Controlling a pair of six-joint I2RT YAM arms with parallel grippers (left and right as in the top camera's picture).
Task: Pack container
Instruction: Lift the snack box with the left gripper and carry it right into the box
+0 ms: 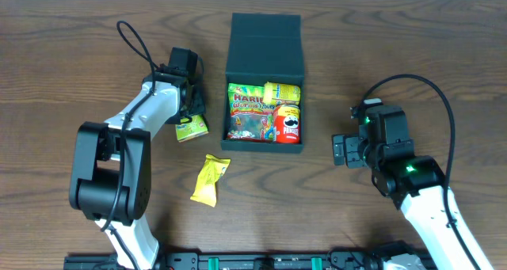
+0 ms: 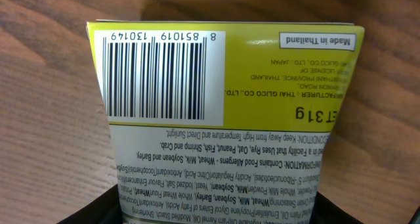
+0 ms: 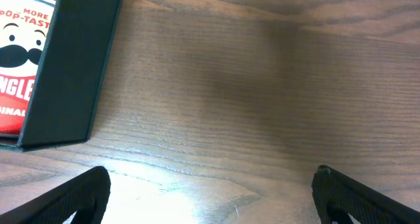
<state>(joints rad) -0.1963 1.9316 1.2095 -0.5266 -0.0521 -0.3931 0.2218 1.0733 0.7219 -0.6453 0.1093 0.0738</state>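
The dark green box stood on the wooden surface at the middle of the far side, between the two arms, with its lid folded back and lying open behind it. Inside it lay a candy bag on the left, a small yellow pack at the back right and a red chip can at the front right, all close together and filling the inside. The left end effector was just left of the box, clenched on a small light-green carton. In the left wrist view the carton filled most of the picture, its barcode toward the top and its lower edges running down between the dark fingers. Whether the carton rested on the surface or was raised off it could not be told. A yellow packet lay flat and alone on the surface in front of the box, nearer the left arm and apart from the carton. The right end effector hung to the right of the box, near it but not touching, released with its fingers spread wide and only bare wood between them. In the right wrist view the box's near corner and the chip can showed at the upper left.
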